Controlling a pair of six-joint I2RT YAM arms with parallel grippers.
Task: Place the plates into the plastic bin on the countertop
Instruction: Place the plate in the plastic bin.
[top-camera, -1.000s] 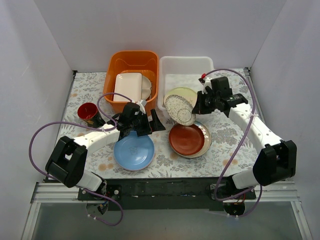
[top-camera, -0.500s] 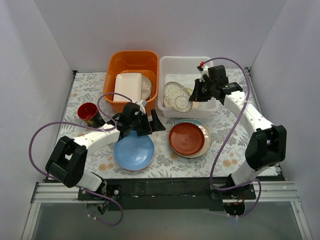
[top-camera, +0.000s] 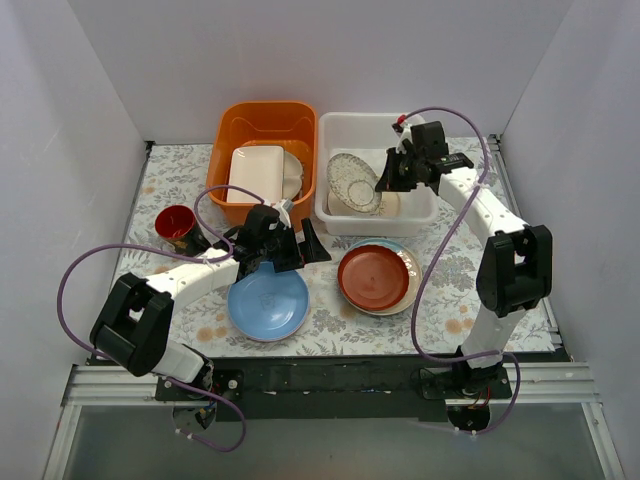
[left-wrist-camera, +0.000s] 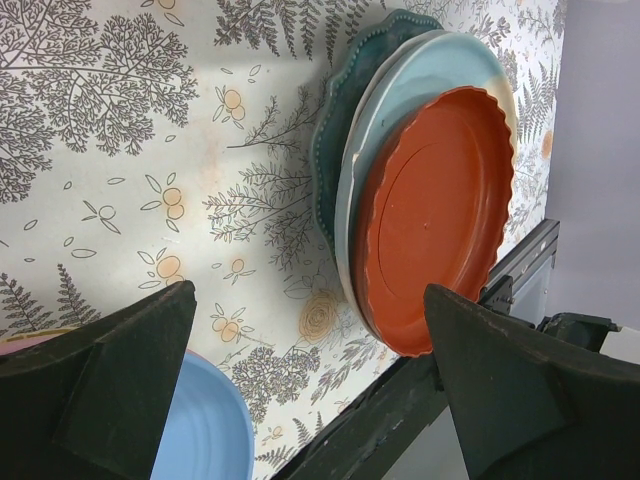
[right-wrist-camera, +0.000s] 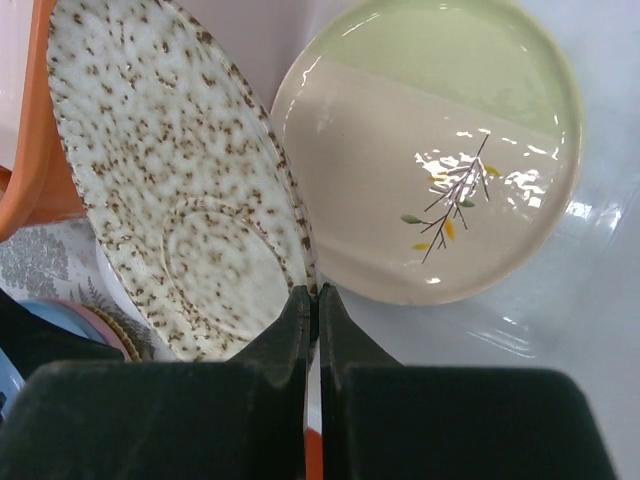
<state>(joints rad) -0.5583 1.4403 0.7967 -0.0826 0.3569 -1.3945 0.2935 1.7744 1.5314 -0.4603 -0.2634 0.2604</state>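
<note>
Overhead, the right hand (right-wrist-camera: 311, 300) is seen clamped on the rim of the speckled plate (right-wrist-camera: 180, 220), which is held tilted over the plastic bin (top-camera: 370, 125) at the far edge of the surface (top-camera: 440, 270), right of centre. A cream leaf-patterned plate (right-wrist-camera: 430, 150) is propped at a tilt inside the bin. The left hand (left-wrist-camera: 310, 300) is held with its fingers apart, gripping nothing, above the light blue plate (top-camera: 267, 303) towards the near edge. A red-brown plate (top-camera: 373, 277) is stacked on other plates right of it.
</note>
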